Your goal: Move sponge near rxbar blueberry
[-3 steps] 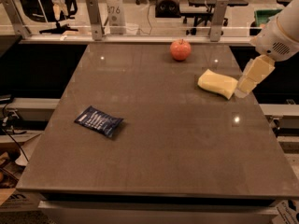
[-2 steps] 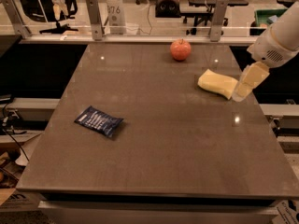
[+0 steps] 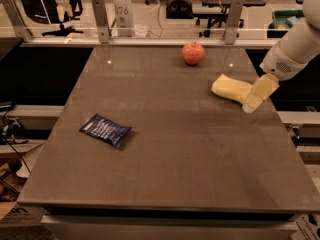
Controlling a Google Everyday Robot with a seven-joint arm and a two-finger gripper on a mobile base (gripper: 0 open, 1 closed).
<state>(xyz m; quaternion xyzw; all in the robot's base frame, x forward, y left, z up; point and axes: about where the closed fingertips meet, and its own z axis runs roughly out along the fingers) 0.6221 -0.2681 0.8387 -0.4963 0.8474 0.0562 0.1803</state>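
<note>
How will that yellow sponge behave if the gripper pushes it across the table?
The sponge looks soft and rounded, so it probably squashes before sliding. It lies flat, so it is unlikely to roll or tip. With the gripper beside one end, an off-centre push may swivel it.

Gripper [image 3: 250, 104] at sponge's [image 3: 230, 88] right end, perhaps touching; apple [image 3: 193, 53] behind; rxbar blueberry [image 3: 105, 130] well left.
</note>
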